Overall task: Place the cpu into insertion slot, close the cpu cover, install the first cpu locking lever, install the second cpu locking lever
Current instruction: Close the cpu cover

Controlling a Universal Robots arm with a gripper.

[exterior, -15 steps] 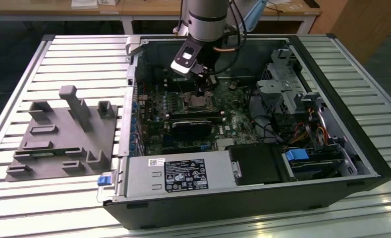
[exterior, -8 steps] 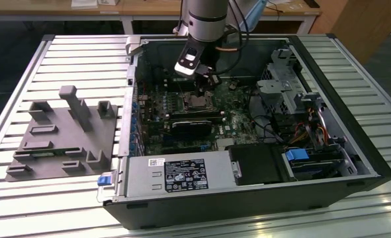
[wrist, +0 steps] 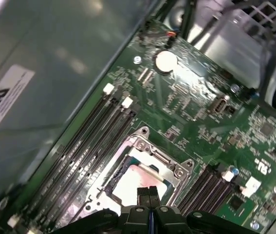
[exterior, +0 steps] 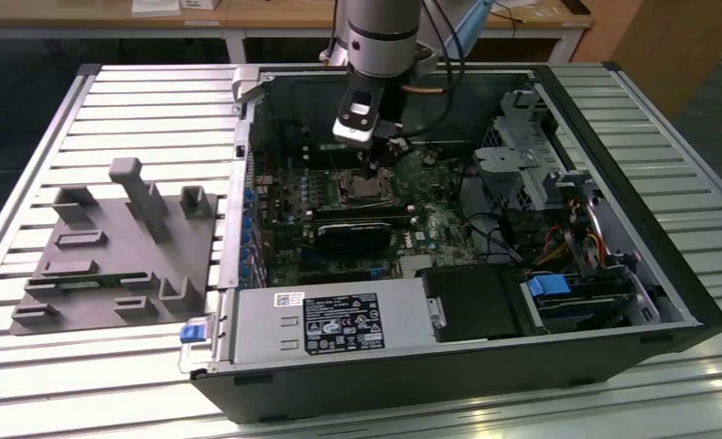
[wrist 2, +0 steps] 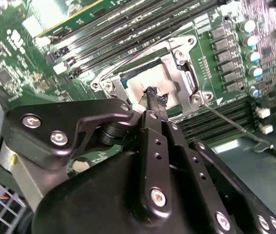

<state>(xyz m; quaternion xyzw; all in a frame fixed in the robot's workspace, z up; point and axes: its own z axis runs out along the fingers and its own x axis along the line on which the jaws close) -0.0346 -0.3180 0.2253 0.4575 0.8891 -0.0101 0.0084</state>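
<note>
Now, my gripper (wrist 2: 156,96), fingers pinched together on nothing, hangs tip-down at the cpu (wrist 2: 138,88), seated in the insertion slot (wrist 2: 133,74) under the lowered cpu cover (wrist 2: 187,80), so any press should be gentle, straight, clear of the loose lever (wrist 2: 235,124).

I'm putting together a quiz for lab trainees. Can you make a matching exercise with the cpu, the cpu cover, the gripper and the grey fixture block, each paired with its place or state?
Things:
1. cpu
2. cpu cover
3. gripper
4. grey fixture block

Place or state:
A. on the slatted table, outside the computer case
B. shut, tips over the chip
C. silvery frame around the chip
D. grey top showing through a square window

Pairs: 1-D, 2-C, 3-B, 4-A
</note>
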